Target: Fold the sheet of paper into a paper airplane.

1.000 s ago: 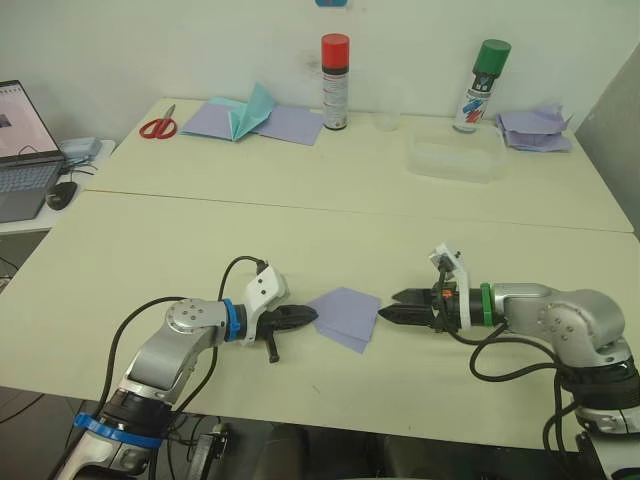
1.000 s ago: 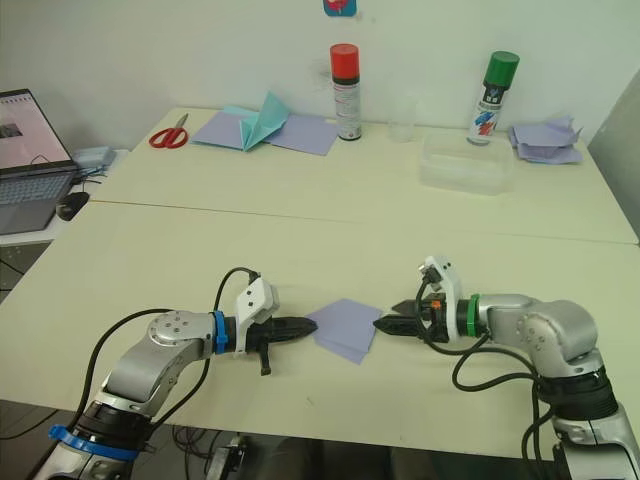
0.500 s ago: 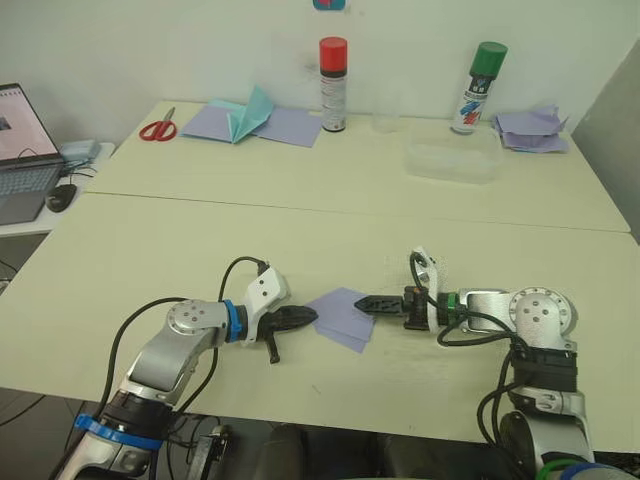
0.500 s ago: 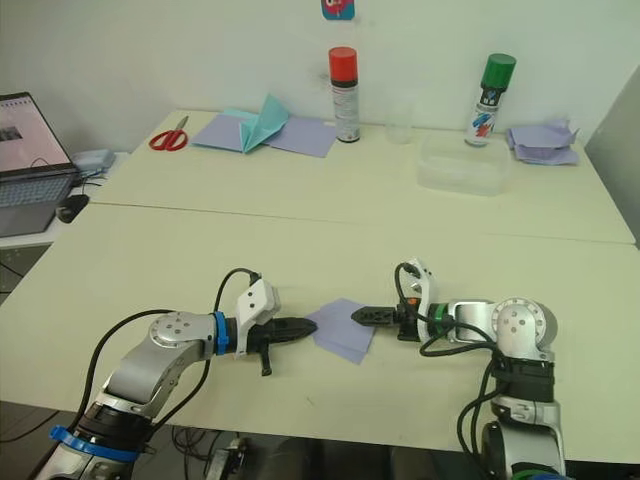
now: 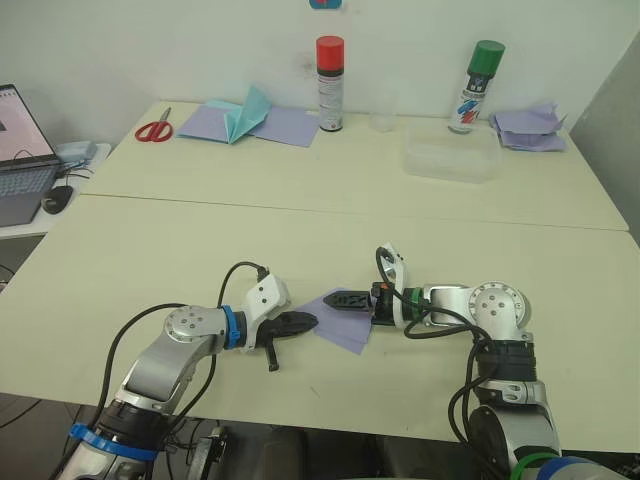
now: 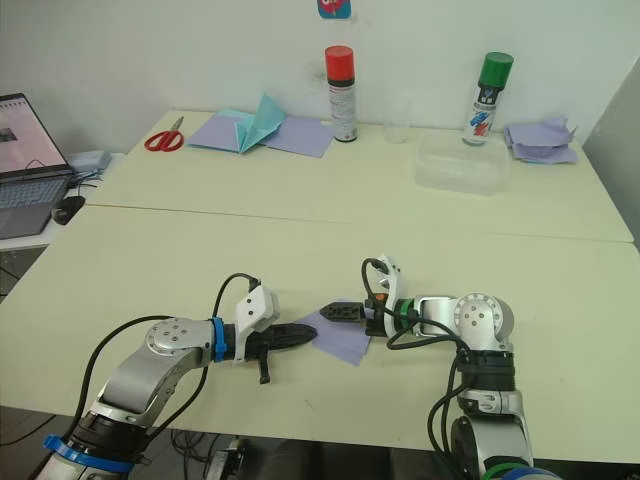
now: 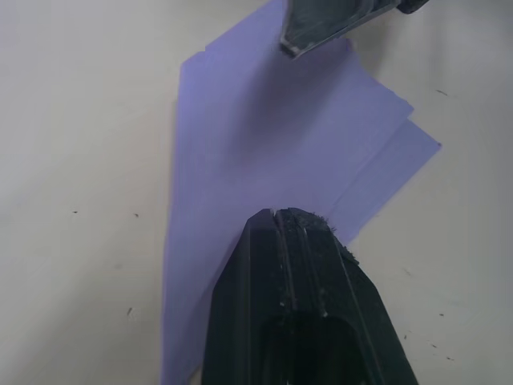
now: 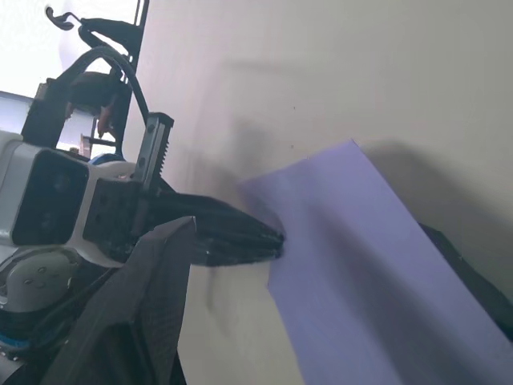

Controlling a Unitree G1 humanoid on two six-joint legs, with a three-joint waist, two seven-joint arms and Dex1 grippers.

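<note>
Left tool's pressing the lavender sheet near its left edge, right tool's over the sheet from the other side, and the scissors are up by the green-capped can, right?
Not quite: the scissors lie at the table's far left corner, nowhere near the green-capped can, as the left eye view shows. The rest holds: the left tool is on the sheet near its left edge, and the right tool reaches over it from the other side.

No legible text, spray can labels and laptop screen unreadable

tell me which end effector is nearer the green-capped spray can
The right. The right end effector lies over the purple paper at the near table edge, on the side of the green-capped spray can. The left end effector sits at the paper's opposite edge, farther away.
</note>
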